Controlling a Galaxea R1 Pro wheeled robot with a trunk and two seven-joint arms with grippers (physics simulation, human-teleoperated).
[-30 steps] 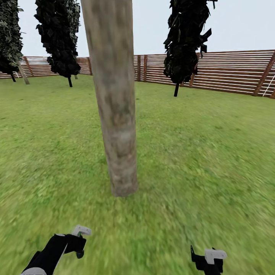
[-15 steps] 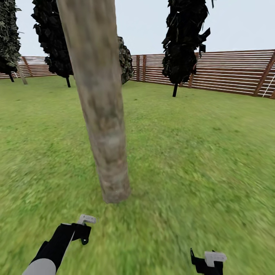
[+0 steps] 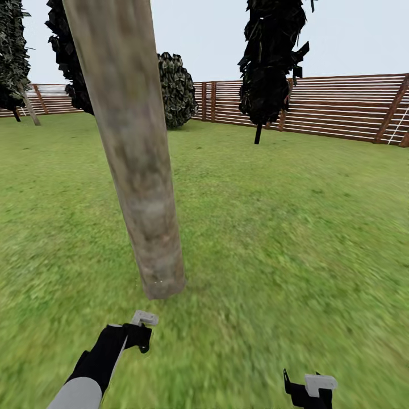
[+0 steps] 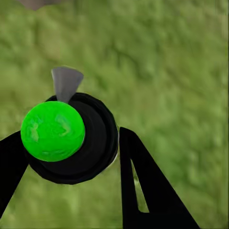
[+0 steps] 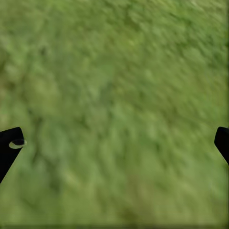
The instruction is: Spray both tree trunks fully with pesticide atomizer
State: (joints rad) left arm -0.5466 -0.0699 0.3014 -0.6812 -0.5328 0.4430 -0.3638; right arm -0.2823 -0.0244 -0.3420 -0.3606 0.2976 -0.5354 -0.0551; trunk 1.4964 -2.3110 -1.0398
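Note:
A thick, pale grey-brown mottled tree trunk (image 3: 136, 170) rises from the lawn just ahead, leaning left in the head view, its leaves out of frame. My left gripper (image 3: 133, 339) is shut on the pesticide atomizer (image 3: 143, 321), holding it low over the grass a short way in front of the trunk's base. In the left wrist view the atomizer (image 4: 71, 138) is a dark round body with a bright green ball and a grey nozzle tip, sitting between the black fingers (image 4: 143, 186). My right gripper (image 3: 309, 389) hangs open over bare grass, its tips far apart (image 5: 114, 148).
Green lawn (image 3: 295, 227) spreads all around. A brown slat fence (image 3: 341, 108) closes the far side. Thin-trunked dark-leaved trees (image 3: 272, 57) stand by it, and a round dark bush (image 3: 176, 88) sits behind the trunk.
The camera has shifted, so the trunk now sits further left and the bush shows behind it. My left arm has reached forward with the atomizer, closer to the trunk's base.

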